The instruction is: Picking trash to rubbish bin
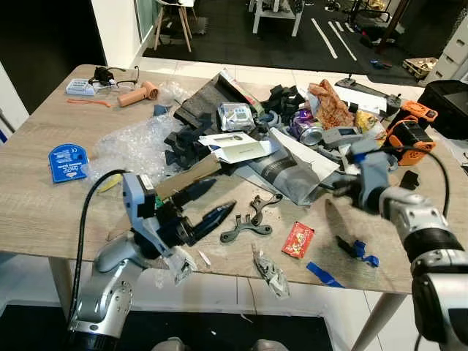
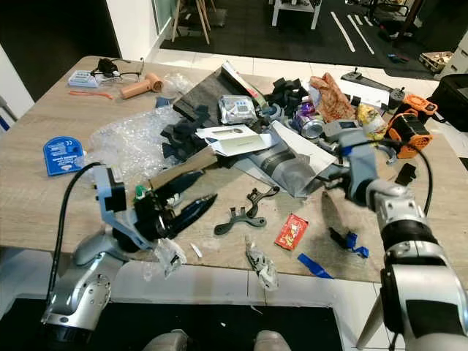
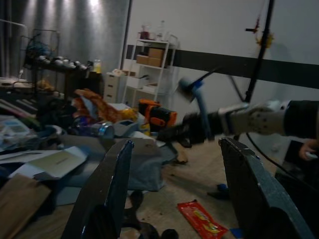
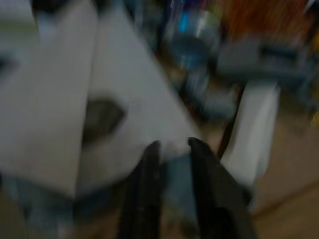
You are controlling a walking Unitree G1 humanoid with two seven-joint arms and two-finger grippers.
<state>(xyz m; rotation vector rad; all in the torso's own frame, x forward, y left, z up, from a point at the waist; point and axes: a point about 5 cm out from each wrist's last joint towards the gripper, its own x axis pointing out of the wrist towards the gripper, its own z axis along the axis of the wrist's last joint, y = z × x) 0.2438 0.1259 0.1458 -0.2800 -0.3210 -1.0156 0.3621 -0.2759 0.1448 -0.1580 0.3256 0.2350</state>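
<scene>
Trash such as the red wrapper lies across the tabletop at centre frame, so nearly everything is left to clear. The left hand, lower left, gapes empty; the right hand, centre right, looks nearly closed at the grey bag.

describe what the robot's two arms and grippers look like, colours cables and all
Both arms are silver metal with black ribbed joint bands. The left gripper has two long, tapered black fingers on a silver-grey bracket, and a black cable loops from it down to the forearm. The right gripper has black fingers too, a grey wrist block with a blue mark, and its own black cable.
</scene>
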